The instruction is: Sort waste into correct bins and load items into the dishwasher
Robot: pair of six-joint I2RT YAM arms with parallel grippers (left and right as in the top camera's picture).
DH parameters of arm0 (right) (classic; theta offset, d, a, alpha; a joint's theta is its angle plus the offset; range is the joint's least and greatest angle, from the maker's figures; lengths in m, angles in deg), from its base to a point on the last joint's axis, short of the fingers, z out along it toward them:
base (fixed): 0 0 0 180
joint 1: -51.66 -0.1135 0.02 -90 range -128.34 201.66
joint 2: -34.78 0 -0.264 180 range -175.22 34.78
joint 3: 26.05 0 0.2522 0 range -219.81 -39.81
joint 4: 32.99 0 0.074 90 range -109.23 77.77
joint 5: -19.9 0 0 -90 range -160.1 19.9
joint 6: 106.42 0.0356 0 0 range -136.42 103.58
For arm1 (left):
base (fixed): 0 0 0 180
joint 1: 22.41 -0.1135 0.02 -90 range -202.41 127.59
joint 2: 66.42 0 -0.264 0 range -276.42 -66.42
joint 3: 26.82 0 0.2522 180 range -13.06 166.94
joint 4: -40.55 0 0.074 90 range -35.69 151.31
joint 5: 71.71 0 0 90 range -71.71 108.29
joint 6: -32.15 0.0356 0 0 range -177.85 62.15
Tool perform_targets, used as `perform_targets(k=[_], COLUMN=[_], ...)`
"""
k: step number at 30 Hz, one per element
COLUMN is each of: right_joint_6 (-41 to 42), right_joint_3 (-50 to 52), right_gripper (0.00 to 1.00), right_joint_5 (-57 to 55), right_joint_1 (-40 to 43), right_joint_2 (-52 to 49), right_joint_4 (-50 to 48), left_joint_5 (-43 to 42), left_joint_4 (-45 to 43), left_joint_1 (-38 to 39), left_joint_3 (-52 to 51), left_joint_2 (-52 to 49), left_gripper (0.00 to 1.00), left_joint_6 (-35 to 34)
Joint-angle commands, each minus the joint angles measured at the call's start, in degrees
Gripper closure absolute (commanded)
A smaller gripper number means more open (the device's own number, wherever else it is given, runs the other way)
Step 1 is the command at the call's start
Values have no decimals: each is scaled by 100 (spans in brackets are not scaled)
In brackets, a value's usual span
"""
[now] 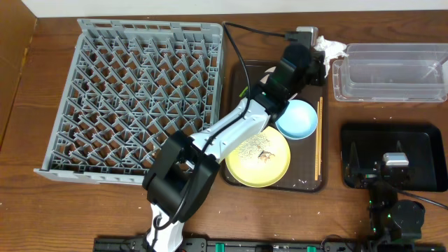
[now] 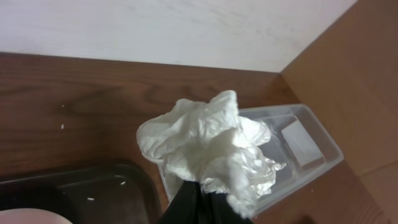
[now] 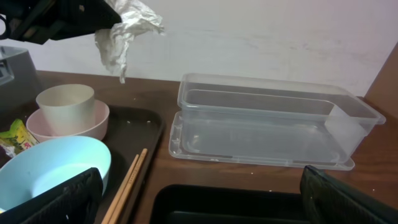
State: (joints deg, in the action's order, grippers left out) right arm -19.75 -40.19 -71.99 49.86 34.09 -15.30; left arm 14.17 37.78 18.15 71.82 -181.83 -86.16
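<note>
My left gripper [image 1: 316, 56] [image 2: 202, 202] is shut on the crumpled white napkin [image 1: 330, 49] [image 2: 211, 149], which hangs in the air beyond the serving tray's far corner, next to the clear tub [image 1: 390, 72] [image 3: 267, 121]. My right gripper [image 1: 388, 155] [image 3: 202, 205] stands open over the black tray [image 1: 420, 140] with nothing between its fingers. The yellow plate [image 1: 257, 159] carries a printed design. Beside it are the blue bowl [image 1: 297, 119] and the chopsticks [image 1: 318, 136]. The cream cup [image 3: 65, 102] sits in the pink saucer [image 3: 93, 124], by a green-and-orange wrapper [image 3: 15, 140].
The grey dish rack [image 1: 140, 98] fills the left of the table. The dark brown serving tray [image 1: 308, 183] holds the dishes between the rack and the bins. A wall runs along the table's far edge, and my left arm stretches diagonally over the serving tray.
</note>
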Motion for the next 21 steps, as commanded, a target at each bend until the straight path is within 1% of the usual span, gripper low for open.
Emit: perform_targets(k=[1, 3, 6, 8, 11, 13, 15, 19, 21], right_joint_6=[72, 72, 72, 72, 72, 72, 72, 72, 70], right_joint_3=[7, 7, 7, 7, 7, 7, 7, 7, 7], right_gripper=[1, 1, 1, 1, 1, 1, 1, 1, 1], right_joint_5=[2, 2, 2, 2, 2, 2, 0, 2, 2], right_joint_1=[-85, -85, -85, -85, -85, -85, -85, -85, -85], right_joint_2=[31, 31, 31, 31, 31, 31, 31, 31, 31], right_joint_4=[22, 22, 22, 22, 22, 22, 22, 22, 22], left_joint_5=[-13, -13, 164, 603, 1510, 1939, 2184, 2253, 2315], left_joint_4=[-35, 28, 260, 533, 1141, 1567, 2225, 3775, 4343], left_joint_1=[107, 151, 164, 133, 79, 61, 61, 57, 55], left_joint_3=[26, 24, 24, 24, 24, 24, 24, 24, 26], left_joint_2=[-31, -31, -15, 55, 323, 577, 918, 1453, 1563], left_gripper=[92, 92, 92, 92, 92, 92, 92, 92, 92], left_joint_6=[577, 807, 885, 885, 887, 973, 1097, 1093, 1091])
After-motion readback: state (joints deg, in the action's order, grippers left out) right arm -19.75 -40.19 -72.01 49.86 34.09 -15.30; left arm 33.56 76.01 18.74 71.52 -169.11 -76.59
